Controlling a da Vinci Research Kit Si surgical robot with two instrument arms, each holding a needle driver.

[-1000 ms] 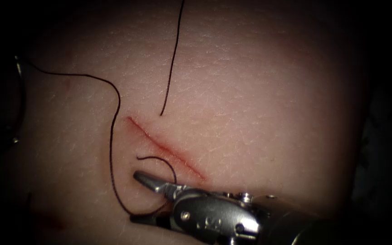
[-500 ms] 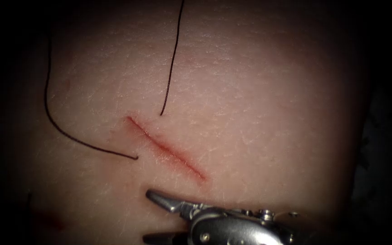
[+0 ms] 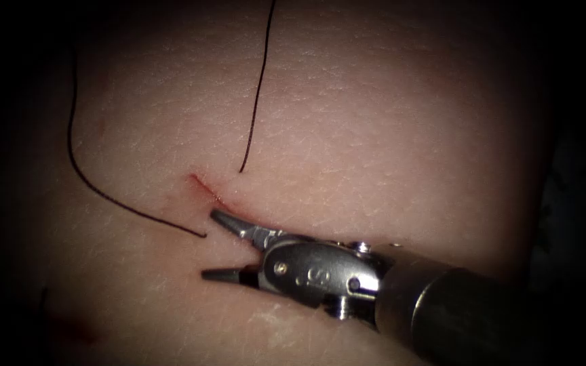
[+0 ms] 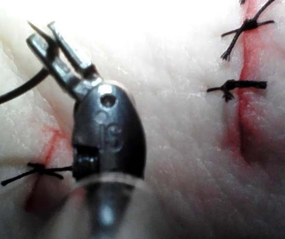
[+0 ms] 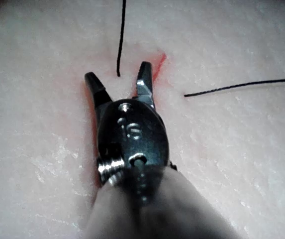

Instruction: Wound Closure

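My right tool (image 3: 209, 244) comes in from the lower right, jaws open, one tip on the cut (image 3: 201, 184) and the other to its left. It holds nothing. In the right wrist view the right tool (image 5: 117, 72) stands open around the spot where one strand of thread (image 5: 121, 40) enters the tissue (image 5: 222, 149). That thread (image 3: 258, 88) enters just left of the cut. A second strand (image 3: 103, 193) enters right of the cut. My left tool (image 4: 40, 32) is shut on the needle (image 4: 13, 94).
In the left wrist view there are other cuts closed with knotted stitches (image 4: 232, 88), two along a red line and one stitch (image 4: 38, 169) beside the tool's body. Red fluid (image 3: 76, 332) stains the tissue at the lower left.
The slack loop of thread left of the cut was drawn away to the left and straightened. My right tool dropped back, then moved up onto the cut with its jaws still open.
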